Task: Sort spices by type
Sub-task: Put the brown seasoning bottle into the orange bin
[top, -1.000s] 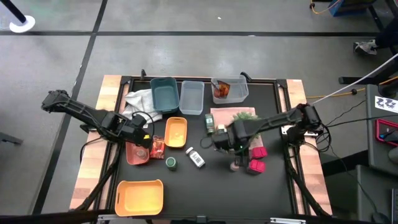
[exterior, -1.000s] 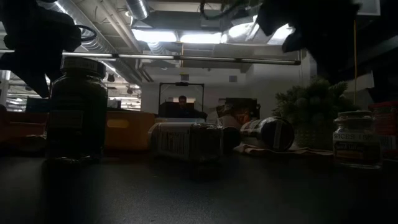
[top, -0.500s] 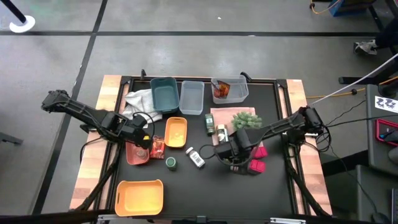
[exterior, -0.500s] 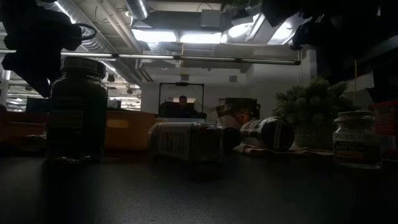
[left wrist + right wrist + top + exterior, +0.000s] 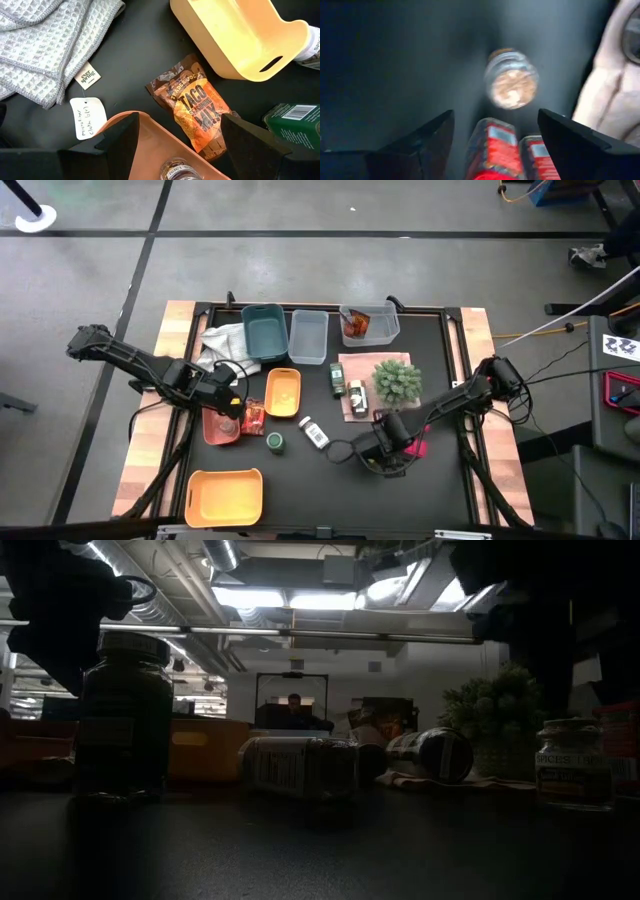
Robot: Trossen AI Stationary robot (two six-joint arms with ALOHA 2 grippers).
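**Spice sorting: both grippers open, nothing held.**

High view: left gripper over the salmon tray, packet at its 3 o'clock; right gripper low on the table, magenta boxes at its 2 o'clock. Low view: green-lid jar upright, bottle lying. Left wrist view: fingers spread. Right wrist view: fingers spread, jar ahead.

Right wrist view blurred, jar label unreadable, magenta boxes cut off at bottom edge, low view dark, green-lidded jar label illegible, right gripper covers jar beneath.
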